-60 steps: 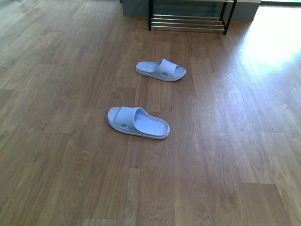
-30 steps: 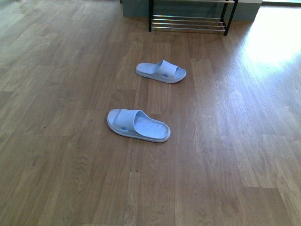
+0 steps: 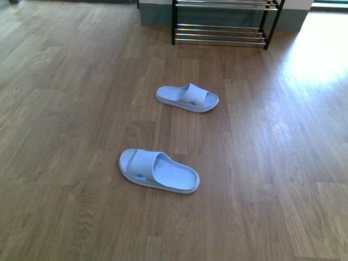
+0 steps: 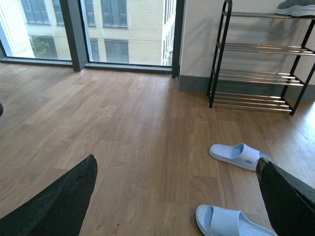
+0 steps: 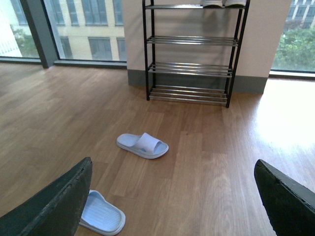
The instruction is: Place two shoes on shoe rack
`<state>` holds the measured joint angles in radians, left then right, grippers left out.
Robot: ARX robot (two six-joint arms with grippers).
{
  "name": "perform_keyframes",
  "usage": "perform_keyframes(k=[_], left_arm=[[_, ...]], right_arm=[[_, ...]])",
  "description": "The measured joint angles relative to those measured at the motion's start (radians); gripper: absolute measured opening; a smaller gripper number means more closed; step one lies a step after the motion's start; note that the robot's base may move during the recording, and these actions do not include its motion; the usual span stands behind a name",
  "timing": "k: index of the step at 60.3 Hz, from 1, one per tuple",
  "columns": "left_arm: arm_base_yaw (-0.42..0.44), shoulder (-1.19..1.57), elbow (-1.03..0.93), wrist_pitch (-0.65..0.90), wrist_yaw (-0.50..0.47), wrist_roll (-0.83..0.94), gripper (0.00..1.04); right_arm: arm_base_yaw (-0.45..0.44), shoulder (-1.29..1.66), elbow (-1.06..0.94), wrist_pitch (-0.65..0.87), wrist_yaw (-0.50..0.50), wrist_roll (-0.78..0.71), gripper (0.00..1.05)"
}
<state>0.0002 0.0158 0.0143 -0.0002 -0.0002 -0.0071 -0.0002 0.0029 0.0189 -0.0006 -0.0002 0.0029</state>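
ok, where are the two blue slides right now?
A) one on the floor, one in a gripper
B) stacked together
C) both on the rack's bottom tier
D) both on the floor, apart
D: the near slide and the far slide lie apart on the wood floor, short of the shoe rack; the left gripper and right gripper are open and empty.

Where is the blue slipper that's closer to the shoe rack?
In the front view, that blue slipper lies flat on the wooden floor near the middle, beyond the nearer slipper and short of the black shoe rack at the wall.
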Motion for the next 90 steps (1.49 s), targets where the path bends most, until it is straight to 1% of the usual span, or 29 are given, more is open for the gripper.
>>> perform_keyframes(k=[65,66,68,70,71,72,73,76,79,81,83,86,90], left_arm=[[0.0,0.0,0.0,0.0,0.0,0.0,0.95],[0.0,0.0,0.0,0.0,0.0,0.0,0.95],[0.0,0.0,0.0,0.0,0.0,0.0,0.95],[0.0,0.0,0.0,0.0,0.0,0.0,0.95],[0.0,0.0,0.0,0.0,0.0,0.0,0.95],[0.0,0.0,0.0,0.0,0.001,0.0,0.95],[0.0,0.0,0.0,0.0,0.0,0.0,0.95],[0.0,0.0,0.0,0.0,0.0,0.0,0.95],[0.0,0.0,0.0,0.0,0.0,0.0,0.95],[0.0,0.0,0.0,0.0,0.0,0.0,0.95],[0.0,0.0,0.0,0.0,0.0,0.0,0.95],[0.0,0.0,0.0,0.0,0.0,0.0,0.95],[0.0,0.0,0.0,0.0,0.0,0.0,0.95]], right_arm=[[0.0,0.001,0.0,0.0,0.0,0.0,0.95],[-0.001,0.002,0.0,-0.001,-0.003,0.0,0.95],[-0.013,0.023,0.01,-0.034,-0.05,-0.016,0.95],[-0.042,0.089,0.018,-0.045,-0.13,-0.045,0.95],[-0.048,0.113,0.019,-0.035,-0.149,-0.054,0.95],[-0.067,0.198,0.018,0.009,-0.201,-0.077,0.95],[-0.077,0.262,0.018,0.05,-0.229,-0.097,0.95],[-0.09,0.44,0.017,0.176,-0.284,-0.156,0.95],[-0.086,0.758,0.021,0.418,-0.345,-0.244,0.95],[-0.072,0.977,0.036,0.571,-0.347,-0.295,0.95],[-0.063,1.113,0.051,0.661,-0.346,-0.317,0.95],[-0.043,1.331,0.091,0.788,-0.344,-0.36,0.95],[-0.013,1.574,0.157,0.896,-0.337,-0.399,0.95]])
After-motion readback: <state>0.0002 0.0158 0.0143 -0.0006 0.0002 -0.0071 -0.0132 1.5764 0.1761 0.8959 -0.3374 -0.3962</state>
